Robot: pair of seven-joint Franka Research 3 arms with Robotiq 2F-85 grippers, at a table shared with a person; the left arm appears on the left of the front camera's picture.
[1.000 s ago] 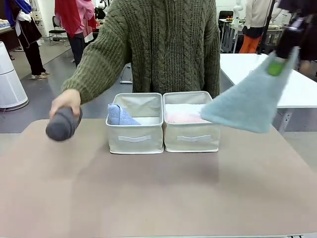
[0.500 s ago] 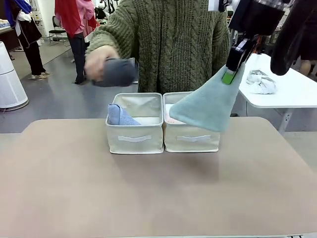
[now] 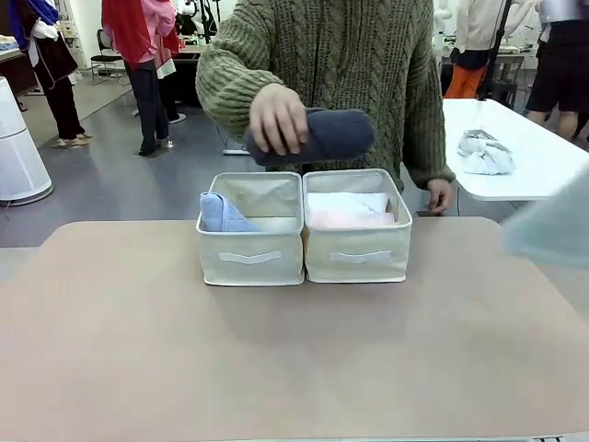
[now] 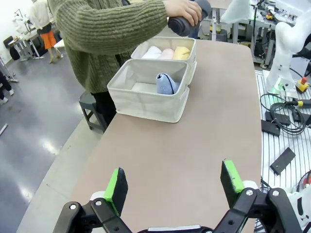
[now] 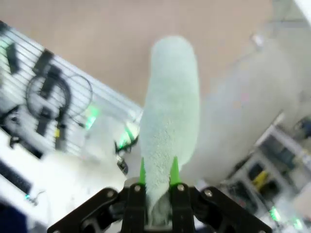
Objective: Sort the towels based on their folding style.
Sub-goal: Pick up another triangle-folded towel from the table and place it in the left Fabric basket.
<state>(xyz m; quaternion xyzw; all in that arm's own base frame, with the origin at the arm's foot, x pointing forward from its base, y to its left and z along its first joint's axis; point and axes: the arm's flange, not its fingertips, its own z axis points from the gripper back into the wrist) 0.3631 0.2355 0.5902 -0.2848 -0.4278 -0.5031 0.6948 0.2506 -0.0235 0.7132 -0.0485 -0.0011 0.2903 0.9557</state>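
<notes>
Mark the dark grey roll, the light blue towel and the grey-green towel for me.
dark grey roll point(image 3: 339, 136): front view, on the uncovered middle of the roll.
light blue towel point(image 3: 219, 214): front view, on its folded face.
grey-green towel point(image 5: 170, 111): right wrist view, on the cloth at mid-length.

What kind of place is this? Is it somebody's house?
Probably a robot lab or workshop, not a house. A robot's left end effector hangs over the table, loose cables lie beside it, and another white table stands behind in a big open room.
</notes>
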